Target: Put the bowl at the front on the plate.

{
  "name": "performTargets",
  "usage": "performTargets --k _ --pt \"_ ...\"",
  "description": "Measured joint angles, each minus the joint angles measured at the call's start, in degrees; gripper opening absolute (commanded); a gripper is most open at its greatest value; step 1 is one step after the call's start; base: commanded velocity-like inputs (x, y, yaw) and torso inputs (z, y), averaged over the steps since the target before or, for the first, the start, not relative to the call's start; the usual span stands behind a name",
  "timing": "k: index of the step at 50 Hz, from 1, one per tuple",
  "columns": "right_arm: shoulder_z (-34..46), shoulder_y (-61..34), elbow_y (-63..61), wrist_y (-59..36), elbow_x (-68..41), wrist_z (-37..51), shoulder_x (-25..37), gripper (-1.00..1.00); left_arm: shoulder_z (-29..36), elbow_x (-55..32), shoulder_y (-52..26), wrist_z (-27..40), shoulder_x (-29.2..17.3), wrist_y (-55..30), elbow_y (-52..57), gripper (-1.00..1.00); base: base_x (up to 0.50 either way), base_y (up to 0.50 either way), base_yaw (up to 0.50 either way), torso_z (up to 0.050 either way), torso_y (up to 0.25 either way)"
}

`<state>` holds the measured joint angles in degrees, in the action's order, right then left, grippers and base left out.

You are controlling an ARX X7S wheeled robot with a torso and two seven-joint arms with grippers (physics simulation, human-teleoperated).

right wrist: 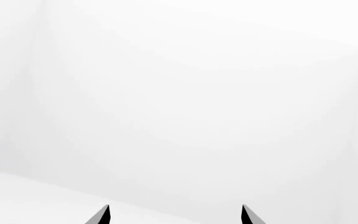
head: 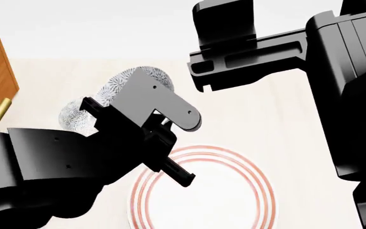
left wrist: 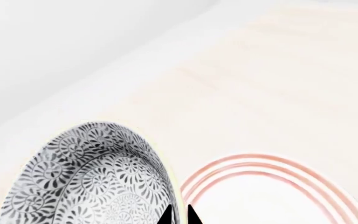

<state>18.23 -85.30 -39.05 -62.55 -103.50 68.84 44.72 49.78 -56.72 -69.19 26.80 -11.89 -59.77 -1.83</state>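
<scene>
The left gripper [left wrist: 179,215] pinches the bowl [left wrist: 92,179] by its rim beside the plate [left wrist: 272,196]; so thin a pinch could slip, dropping it off-centre.

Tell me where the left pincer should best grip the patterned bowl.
On the rim, probably: the bowl is deep and thin-walled, so one fingertip goes inside and one outside. Come from the plate's side, as the left pincer does in the left wrist view, its tips narrowly spaced astride that rim edge.

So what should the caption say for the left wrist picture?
Left gripper pinching the flowery bowl's rim, beside the red-ringed plate.
</scene>
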Motion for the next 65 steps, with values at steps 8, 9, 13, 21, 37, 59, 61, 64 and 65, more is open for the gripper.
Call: performTargets --k 8,9,13,21,37,59,61,64,65 --pt "0.28 -0.44 -0.20 0.14 -0.43 0.39 0.09 1.00 1.94 2.12 -0.32 -1.75 2.19 2.34 -4.00 -1.00 0.00 0.00 0.00 0.000 0.001" --pt "0.31 -0.47 -0.20 0.15 -0.41 0.36 0.07 1.00 2.13 2.38 -0.38 -1.91 2.47 2.65 -4.47 -1.00 0.00 0.00 0.00 0.000 0.000" --pt "0.43 -0.58 -0.17 0.20 -0.24 0.18 -0.07 1.00 2.94 3.42 -0.53 -2.53 3.62 3.94 -6.30 -1.00 0.00 0.00 0.00 0.000 0.000" --pt "0.50 -0.64 -0.41 0.45 -0.34 0.15 -0.01 1.00 4.51 5.21 -0.49 -3.18 5.55 6.22 -9.00 -1.00 0.00 0.00 0.00 0.000 0.001" --pt "1.09 -0.97 0.01 0.50 0.60 -0.64 -0.51 1.00 7.31 7.77 -0.75 -4.03 9.53 10.90 -16.75 -1.00 0.00 0.00 0.00 0.000 0.000" --pt "1.61 -1.13 0.31 0.80 0.54 -0.94 -0.33 1.00 26.74 -10.53 -8.06 4.87 11.57 22.93 -21.31 -1.00 0.00 0.00 0.00 0.000 0.001" --pt "1.55 -1.04 0.17 0.91 0.43 -0.86 -0.18 1.00 28.94 -12.42 -8.88 5.55 11.63 24.02 -21.31 -1.00 0.00 0.00 0.00 0.000 0.000" --pt "1.45 -0.92 -0.10 1.09 0.17 -0.68 0.08 1.00 31.72 -14.70 -9.89 6.36 11.70 25.27 -21.31 -1.00 0.00 0.00 0.00 0.000 0.000" --pt "1.41 -0.89 -0.19 1.15 0.07 -0.60 0.18 1.00 32.50 -15.31 -10.15 6.58 11.72 25.60 -21.31 -1.00 0.00 0.00 0.00 0.000 0.000"
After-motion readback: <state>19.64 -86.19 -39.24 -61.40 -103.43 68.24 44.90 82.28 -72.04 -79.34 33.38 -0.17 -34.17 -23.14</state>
